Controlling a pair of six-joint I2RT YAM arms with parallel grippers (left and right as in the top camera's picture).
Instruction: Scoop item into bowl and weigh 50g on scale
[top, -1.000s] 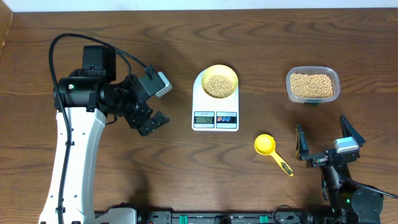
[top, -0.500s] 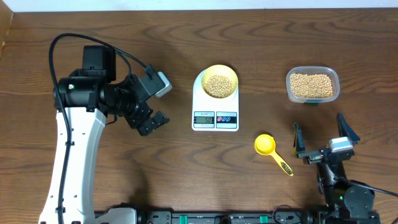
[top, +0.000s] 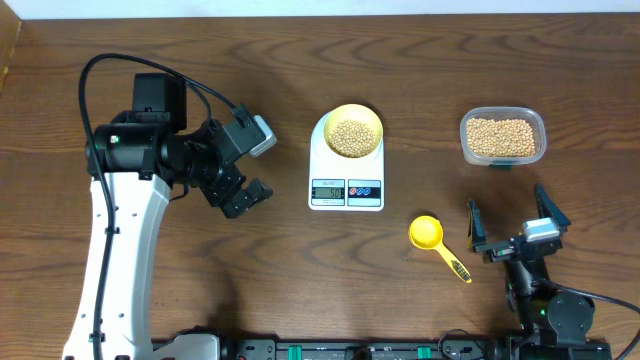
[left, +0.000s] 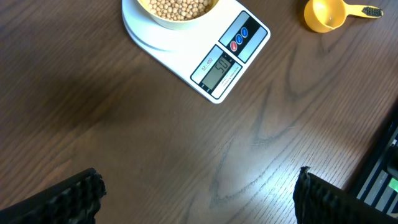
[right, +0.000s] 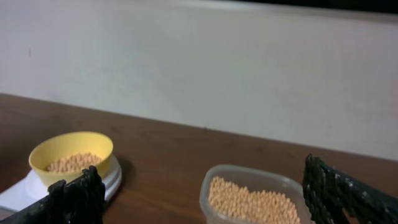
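Note:
The pale-yellow bowl (top: 353, 122) stands on the white scale (top: 346, 192) at the table's middle and holds tan beans (top: 352, 137). The scale's display (left: 218, 70) reads 50. The bowl (left: 168, 18), beans (left: 177, 6) and scale also show in the left wrist view. More beans (top: 501, 137) fill a clear tub (top: 503, 116) at the right. The yellow scoop (top: 428, 233) lies empty below the scale. My left gripper (top: 240, 192) is open and empty, left of the scale. My right gripper (top: 512, 227) is open and empty at the front right, below the tub. The right wrist view shows the bowl (right: 71, 149) and tub (right: 249, 180).
The left arm's white base and black cable (top: 100, 70) fill the table's left side. A pale wall (right: 199, 68) rises behind the table in the right wrist view. The scoop (left: 324, 12) shows at the top right of the left wrist view.
My right gripper has moved slightly down and left, still open. The left arm, scale, bowl and scoop have not moved.

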